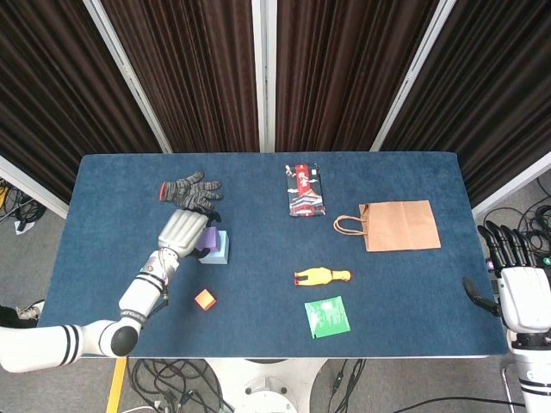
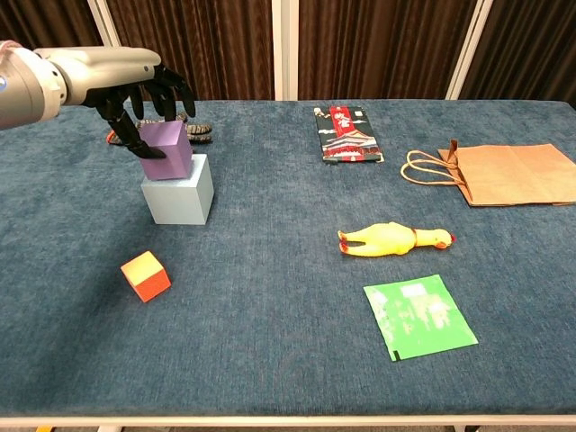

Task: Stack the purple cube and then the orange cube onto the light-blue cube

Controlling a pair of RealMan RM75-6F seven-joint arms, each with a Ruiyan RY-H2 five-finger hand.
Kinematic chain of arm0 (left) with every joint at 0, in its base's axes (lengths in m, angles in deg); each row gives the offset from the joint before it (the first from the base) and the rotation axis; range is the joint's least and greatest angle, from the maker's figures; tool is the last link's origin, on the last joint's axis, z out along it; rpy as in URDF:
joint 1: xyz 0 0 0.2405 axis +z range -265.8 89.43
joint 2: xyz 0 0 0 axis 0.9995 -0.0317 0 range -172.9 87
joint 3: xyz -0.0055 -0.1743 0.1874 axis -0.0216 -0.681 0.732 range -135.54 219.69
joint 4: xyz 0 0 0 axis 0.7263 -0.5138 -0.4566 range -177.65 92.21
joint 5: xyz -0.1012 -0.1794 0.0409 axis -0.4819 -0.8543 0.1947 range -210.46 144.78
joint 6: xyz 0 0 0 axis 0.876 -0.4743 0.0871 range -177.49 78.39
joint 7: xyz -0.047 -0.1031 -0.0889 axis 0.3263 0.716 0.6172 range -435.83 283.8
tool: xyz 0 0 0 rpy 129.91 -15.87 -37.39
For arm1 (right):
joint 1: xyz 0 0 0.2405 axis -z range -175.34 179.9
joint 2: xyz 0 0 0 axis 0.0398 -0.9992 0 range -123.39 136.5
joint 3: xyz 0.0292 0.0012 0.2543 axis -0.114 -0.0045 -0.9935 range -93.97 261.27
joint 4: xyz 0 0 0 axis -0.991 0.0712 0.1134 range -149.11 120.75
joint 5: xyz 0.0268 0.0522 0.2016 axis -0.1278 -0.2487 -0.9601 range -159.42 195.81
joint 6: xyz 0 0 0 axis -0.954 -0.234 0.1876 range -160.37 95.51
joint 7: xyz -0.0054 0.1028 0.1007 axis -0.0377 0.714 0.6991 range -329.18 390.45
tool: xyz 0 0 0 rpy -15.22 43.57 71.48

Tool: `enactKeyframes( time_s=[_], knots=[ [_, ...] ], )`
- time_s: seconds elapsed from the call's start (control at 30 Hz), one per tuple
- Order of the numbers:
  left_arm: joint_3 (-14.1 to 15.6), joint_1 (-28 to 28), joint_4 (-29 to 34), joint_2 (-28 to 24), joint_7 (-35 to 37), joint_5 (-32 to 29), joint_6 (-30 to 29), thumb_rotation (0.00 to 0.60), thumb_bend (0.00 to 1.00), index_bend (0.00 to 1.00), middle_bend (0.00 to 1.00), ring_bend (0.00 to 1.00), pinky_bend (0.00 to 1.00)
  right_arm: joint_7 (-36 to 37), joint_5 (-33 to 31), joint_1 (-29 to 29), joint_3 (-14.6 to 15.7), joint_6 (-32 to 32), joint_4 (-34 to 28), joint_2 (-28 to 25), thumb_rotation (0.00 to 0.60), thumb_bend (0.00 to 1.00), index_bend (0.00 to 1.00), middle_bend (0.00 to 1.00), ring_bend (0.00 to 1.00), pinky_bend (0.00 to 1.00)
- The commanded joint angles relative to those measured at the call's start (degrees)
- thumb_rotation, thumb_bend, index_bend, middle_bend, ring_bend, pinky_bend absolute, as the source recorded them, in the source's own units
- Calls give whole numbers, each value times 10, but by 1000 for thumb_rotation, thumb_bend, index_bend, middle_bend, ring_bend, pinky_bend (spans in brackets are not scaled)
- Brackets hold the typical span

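My left hand (image 2: 135,97) (image 1: 182,231) grips the purple cube (image 2: 166,149) from the left, its dark fingers round the sides. The cube is slightly tilted and sits on or just over the top of the light-blue cube (image 2: 178,193) (image 1: 219,250), toward its left side. In the head view the hand hides part of the purple cube (image 1: 207,238). The orange cube (image 2: 146,275) (image 1: 204,298) lies on the blue table (image 2: 270,360) nearer the front edge, apart from the others. My right hand (image 1: 513,280) hangs off the table's right edge, fingers apart, holding nothing.
A grey knit glove (image 1: 191,190) lies behind the cubes. A printed packet (image 2: 347,121), a brown paper bag (image 2: 504,173), a yellow rubber chicken (image 2: 392,238) and a green sachet (image 2: 418,315) lie across the middle and right of the table.
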Motion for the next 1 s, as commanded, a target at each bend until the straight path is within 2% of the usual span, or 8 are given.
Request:
enactKeyframes(
  time_s=[0.03, 0.57, 0.73, 0.87, 1.0],
  knots=[
    [0, -1, 0, 0, 0, 2, 1, 600, 284, 371, 546, 329, 377, 0, 0, 0, 0, 0, 0, 0, 600, 233, 74, 51, 0, 0],
    [13, -9, -23, 7, 12, 14, 28, 600, 283, 367, 533, 329, 372, -5, -7, -1, -1, -5, -2, 0, 600, 232, 74, 52, 0, 0],
    [9, -1, -27, 5, 51, 50, 30, 600, 226, 295, 417, 318, 357, -7, -10, -3, -1, -9, -3, -1, 600, 232, 73, 50, 0, 0],
    [7, 7, -24, -3, 70, 77, 22, 600, 168, 221, 286, 260, 331, -6, -9, -2, -1, -8, -4, -2, 600, 233, 73, 50, 0, 0],
    [5, 15, 2, -23, 67, 81, 5, 600, 142, 208, 258, 245, 322, -4, -11, -2, -2, -9, -4, -3, 600, 233, 74, 50, 0, 0]
  ],
)
